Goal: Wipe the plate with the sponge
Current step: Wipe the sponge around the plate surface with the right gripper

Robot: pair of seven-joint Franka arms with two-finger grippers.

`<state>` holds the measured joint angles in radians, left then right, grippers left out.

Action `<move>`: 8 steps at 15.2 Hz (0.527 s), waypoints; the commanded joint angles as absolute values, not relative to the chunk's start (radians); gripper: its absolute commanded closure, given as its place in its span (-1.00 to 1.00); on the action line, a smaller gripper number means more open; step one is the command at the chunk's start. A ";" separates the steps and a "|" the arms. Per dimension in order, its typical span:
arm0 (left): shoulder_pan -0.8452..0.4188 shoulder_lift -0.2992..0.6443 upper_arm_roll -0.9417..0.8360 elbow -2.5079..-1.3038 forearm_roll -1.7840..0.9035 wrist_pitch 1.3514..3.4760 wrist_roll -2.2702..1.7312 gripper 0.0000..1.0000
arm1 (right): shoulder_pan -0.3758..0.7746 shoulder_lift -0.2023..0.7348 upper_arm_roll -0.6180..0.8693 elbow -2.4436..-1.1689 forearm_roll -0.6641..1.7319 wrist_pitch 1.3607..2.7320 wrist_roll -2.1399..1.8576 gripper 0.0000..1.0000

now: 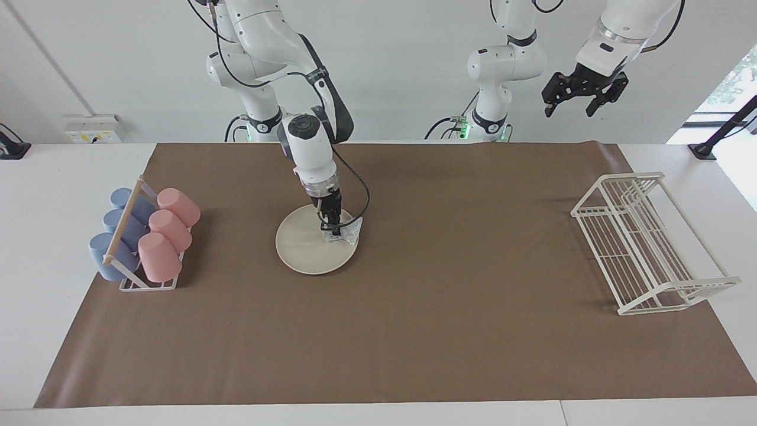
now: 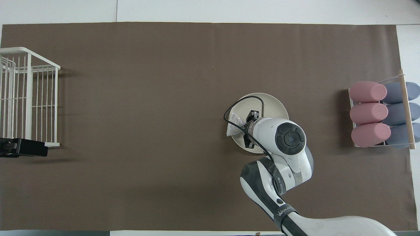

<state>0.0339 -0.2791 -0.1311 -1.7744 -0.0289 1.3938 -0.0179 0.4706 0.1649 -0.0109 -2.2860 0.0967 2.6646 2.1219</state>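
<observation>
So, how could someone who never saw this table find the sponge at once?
Find the round cream plate on the brown mat, beside the rack of pink and blue cups. The sponge lies at its rim under the right end effector: small, silvery, crumpled.

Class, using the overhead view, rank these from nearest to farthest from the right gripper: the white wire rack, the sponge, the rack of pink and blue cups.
1. The sponge, held in the right gripper at the plate's edge toward the left arm's end.
2. The cup rack, at the right arm's end of the table.
3. The white wire rack, at the left arm's end.
</observation>
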 commanded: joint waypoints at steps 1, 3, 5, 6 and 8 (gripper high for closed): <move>0.043 -0.305 -0.135 -1.789 -0.023 1.374 -0.026 -1.00 | 0.393 0.199 -0.008 -2.281 0.089 2.740 2.083 1.00; 0.043 -0.304 -0.135 -1.787 -0.021 1.385 -0.025 -1.00 | 0.330 0.210 -0.008 -2.283 0.089 2.779 2.021 1.00; 0.043 -0.304 -0.135 -1.787 -0.023 1.385 -0.026 -1.00 | 0.296 0.218 -0.008 -2.287 0.089 2.778 1.978 1.00; 0.043 -0.304 -0.135 -1.786 -0.023 1.385 -0.026 -1.00 | 0.288 0.222 -0.008 -2.298 0.089 2.775 1.955 1.00; 0.044 -0.304 -0.135 -1.779 -0.021 1.388 -0.026 -1.00 | 0.288 0.222 -0.008 -2.328 0.089 2.770 1.931 1.00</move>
<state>0.0339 -0.2818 -0.1311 -1.7742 -0.0289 1.3928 -0.0184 0.2968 0.1966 -0.0139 -2.2892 0.0966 2.7586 1.9593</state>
